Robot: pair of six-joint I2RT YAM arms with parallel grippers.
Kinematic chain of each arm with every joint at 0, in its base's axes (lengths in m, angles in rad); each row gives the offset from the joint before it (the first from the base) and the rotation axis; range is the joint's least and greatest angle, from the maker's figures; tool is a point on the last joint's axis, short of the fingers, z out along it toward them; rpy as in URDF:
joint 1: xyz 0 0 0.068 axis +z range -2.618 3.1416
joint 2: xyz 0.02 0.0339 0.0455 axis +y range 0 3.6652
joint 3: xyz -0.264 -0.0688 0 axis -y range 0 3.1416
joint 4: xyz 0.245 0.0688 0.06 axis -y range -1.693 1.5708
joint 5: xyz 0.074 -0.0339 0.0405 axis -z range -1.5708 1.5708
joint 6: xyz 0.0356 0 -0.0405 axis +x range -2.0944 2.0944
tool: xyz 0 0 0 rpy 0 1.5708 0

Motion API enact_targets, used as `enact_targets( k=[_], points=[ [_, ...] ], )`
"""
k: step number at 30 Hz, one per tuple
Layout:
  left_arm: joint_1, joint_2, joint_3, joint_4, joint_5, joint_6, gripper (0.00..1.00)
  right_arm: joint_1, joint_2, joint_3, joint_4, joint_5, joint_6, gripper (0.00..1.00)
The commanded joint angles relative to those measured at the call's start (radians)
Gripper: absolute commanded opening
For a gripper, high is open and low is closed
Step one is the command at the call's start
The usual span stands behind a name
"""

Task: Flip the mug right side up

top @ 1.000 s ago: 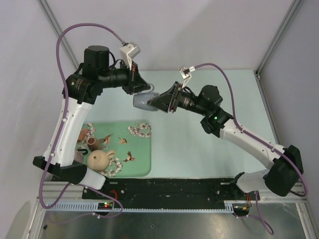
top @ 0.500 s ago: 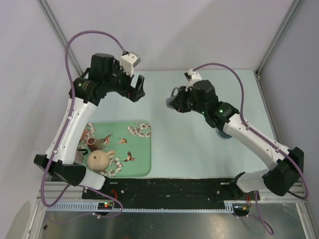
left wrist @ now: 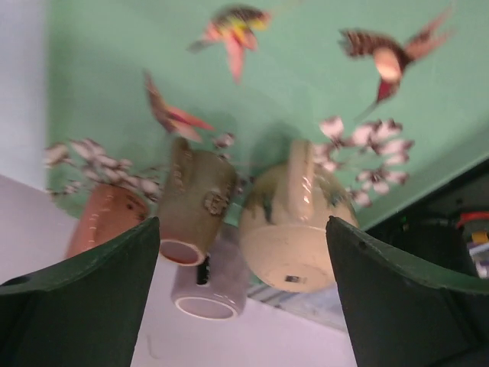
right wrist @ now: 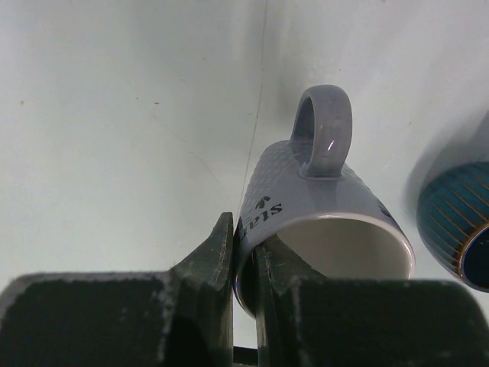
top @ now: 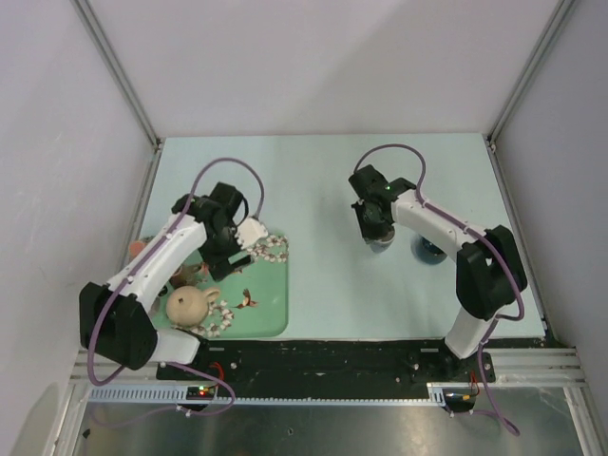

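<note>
The grey mug [right wrist: 321, 191] with black lettering has its mouth turned up toward the right wrist camera and its handle pointing away. My right gripper [right wrist: 244, 237] is shut on its rim, one finger inside and one outside. From above, that gripper [top: 375, 226] points down over the mug [top: 382, 245] at the table's right middle. I cannot tell whether the mug's base touches the table. My left gripper [left wrist: 243, 223] is open and holds nothing. It hangs over the green tray [top: 271, 309] on the left, seen from above as the left gripper [top: 228, 258].
On the bird-patterned tray [left wrist: 306, 61] lie a cream mug [left wrist: 294, 229], an olive mug [left wrist: 195, 206], a lilac mug [left wrist: 210, 290] and a terracotta one [left wrist: 103, 218]. A blue ribbed cup [right wrist: 458, 229] stands close to the right of the grey mug.
The left gripper opened, let go of the grey mug and swung down over the tray. The right gripper closed on the mug, carried it right and lowered it, mouth up.
</note>
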Motion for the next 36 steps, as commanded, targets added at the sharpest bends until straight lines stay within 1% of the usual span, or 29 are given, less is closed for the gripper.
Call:
enact_targets(
  k=[1, 4, 8, 10, 13, 18, 19, 20, 23, 24, 25, 27, 28, 29, 30, 32, 34, 36],
  points=[
    [0.003, -0.073, -0.126, -0.043, -0.017, 0.114, 0.96, -0.018, 0.028, 0.043, 0.030, -0.004, -0.025, 0.00],
    [0.003, -0.080, -0.192, -0.010, 0.001, 0.109, 0.99, -0.035, 0.072, 0.042, 0.030, -0.011, -0.026, 0.00],
    [0.002, -0.077, -0.241, 0.056, 0.037, 0.101, 0.98, -0.047, 0.108, 0.030, 0.044, -0.030, -0.026, 0.00],
    [0.001, -0.066, -0.278, 0.093, 0.020, 0.108, 0.93, -0.054, 0.112, 0.021, 0.062, -0.043, -0.018, 0.00],
    [0.002, -0.042, -0.318, 0.138, -0.011, 0.121, 0.78, -0.061, 0.109, 0.012, 0.078, -0.054, -0.011, 0.06],
    [0.002, -0.006, -0.366, 0.207, -0.033, 0.145, 0.64, -0.064, 0.085, 0.009, 0.073, -0.046, -0.005, 0.35],
    [0.002, 0.002, -0.370, 0.215, -0.038, 0.147, 0.59, -0.062, 0.077, 0.009, 0.070, -0.047, -0.005, 0.42],
    [0.003, 0.011, -0.369, 0.220, -0.038, 0.145, 0.53, -0.060, 0.066, 0.009, 0.067, -0.046, -0.005, 0.46],
    [0.003, 0.029, -0.365, 0.222, -0.023, 0.136, 0.23, -0.055, 0.018, 0.009, 0.054, -0.033, -0.005, 0.57],
    [0.003, 0.033, -0.361, 0.222, -0.018, 0.133, 0.12, -0.053, 0.003, 0.009, 0.049, -0.030, -0.005, 0.60],
    [0.003, 0.036, -0.358, 0.221, -0.013, 0.126, 0.06, -0.052, -0.017, 0.009, 0.043, -0.027, -0.005, 0.62],
    [0.003, 0.040, -0.341, 0.218, -0.011, 0.107, 0.02, -0.049, -0.058, 0.012, 0.031, -0.025, -0.004, 0.68],
    [0.002, 0.039, -0.318, 0.213, -0.010, 0.096, 0.01, -0.047, -0.078, 0.014, 0.027, -0.026, -0.005, 0.76],
    [0.002, 0.037, -0.293, 0.204, -0.008, 0.073, 0.00, -0.044, -0.105, 0.017, 0.024, -0.024, -0.007, 0.87],
    [0.003, 0.033, -0.250, 0.187, 0.005, 0.052, 0.00, -0.032, -0.127, 0.020, 0.022, -0.016, -0.008, 0.93],
    [0.003, 0.024, -0.142, 0.147, 0.047, 0.000, 0.00, -0.003, -0.178, 0.035, 0.021, 0.020, -0.017, 0.98],
    [0.002, 0.015, -0.007, 0.110, 0.124, -0.050, 0.00, 0.031, -0.222, 0.055, 0.030, 0.040, -0.028, 0.99],
    [0.003, 0.011, 0.126, 0.078, 0.204, -0.097, 0.00, 0.057, -0.267, 0.066, 0.068, 0.010, -0.031, 0.99]
  ],
)
